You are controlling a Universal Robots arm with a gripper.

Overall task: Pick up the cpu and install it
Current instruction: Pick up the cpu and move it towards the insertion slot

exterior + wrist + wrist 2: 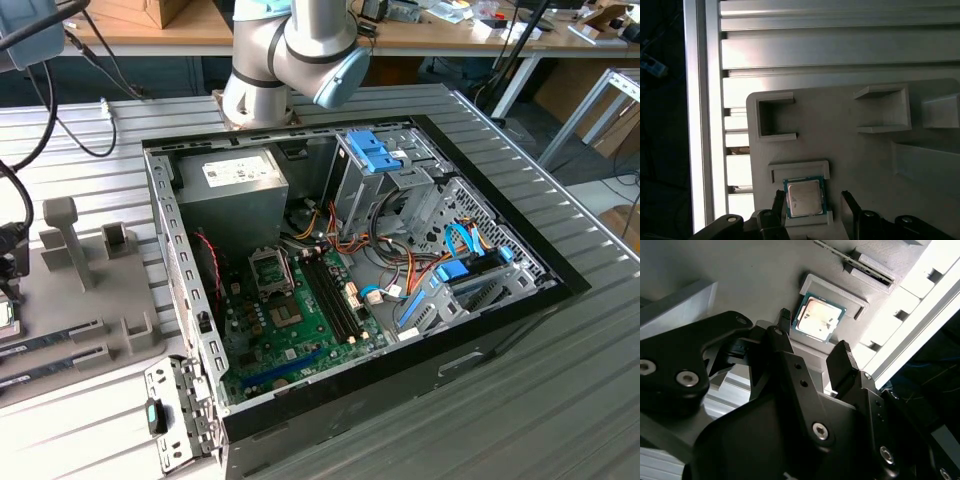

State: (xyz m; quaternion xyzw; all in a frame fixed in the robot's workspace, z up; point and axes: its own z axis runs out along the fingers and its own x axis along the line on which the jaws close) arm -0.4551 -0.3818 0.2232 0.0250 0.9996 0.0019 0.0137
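Observation:
The cpu (804, 198) (819, 318) is a small flat square chip with a silvery top and a thin green rim. It lies flat in a shallow pocket of the grey fixture plate (865, 165). My gripper (812, 200) (812, 332) hangs just over it, open, with one black finger (779, 201) close to one edge and the other finger (847, 201) a little off the opposite edge. Nothing is held. In the exterior view the open computer case (350, 260) lies on the table, with the silvery socket frame (270, 270) on its green motherboard (290, 325).
The grey fixture plate (90, 300) lies at the exterior view's left, beside the case, with raised posts and slots that hold long narrow memory sticks (855, 257). The ribbed aluminium table (840, 45) ends close to the plate. Cables, drive cages and a power supply (235, 185) crowd the case.

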